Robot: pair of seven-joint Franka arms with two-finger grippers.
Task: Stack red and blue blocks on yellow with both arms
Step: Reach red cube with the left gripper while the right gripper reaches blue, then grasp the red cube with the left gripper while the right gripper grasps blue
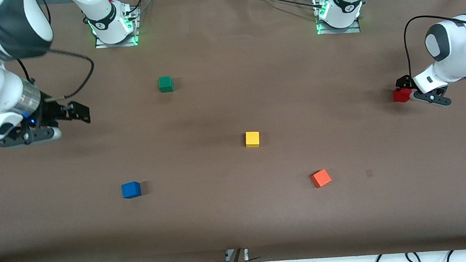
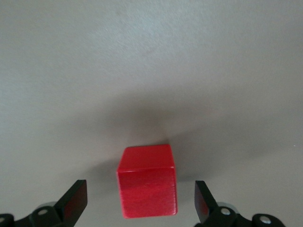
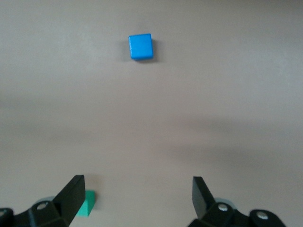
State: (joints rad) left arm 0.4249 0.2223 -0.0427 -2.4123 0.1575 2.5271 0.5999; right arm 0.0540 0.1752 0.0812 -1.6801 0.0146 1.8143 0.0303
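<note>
The deep red cube (image 1: 401, 95) sits on the table near the left arm's end. My left gripper (image 1: 403, 90) is just above it and open. In the left wrist view the red cube (image 2: 147, 187) lies between the two fingers, with a gap on each side of my left gripper (image 2: 140, 201). The bright blue cube (image 1: 131, 189) sits toward the right arm's end, nearer to the front camera, and shows in the right wrist view (image 3: 141, 46). The yellow cube (image 1: 252, 139) sits mid-table. My right gripper (image 1: 81, 112) is open and empty above the table, as its wrist view shows (image 3: 137, 191).
A green cube (image 1: 165, 84) sits nearer the robots' bases and shows beside a finger in the right wrist view (image 3: 87, 204). An orange-red cube (image 1: 320, 178) lies nearer to the front camera than the yellow cube. The brown table (image 1: 241, 223) is otherwise bare.
</note>
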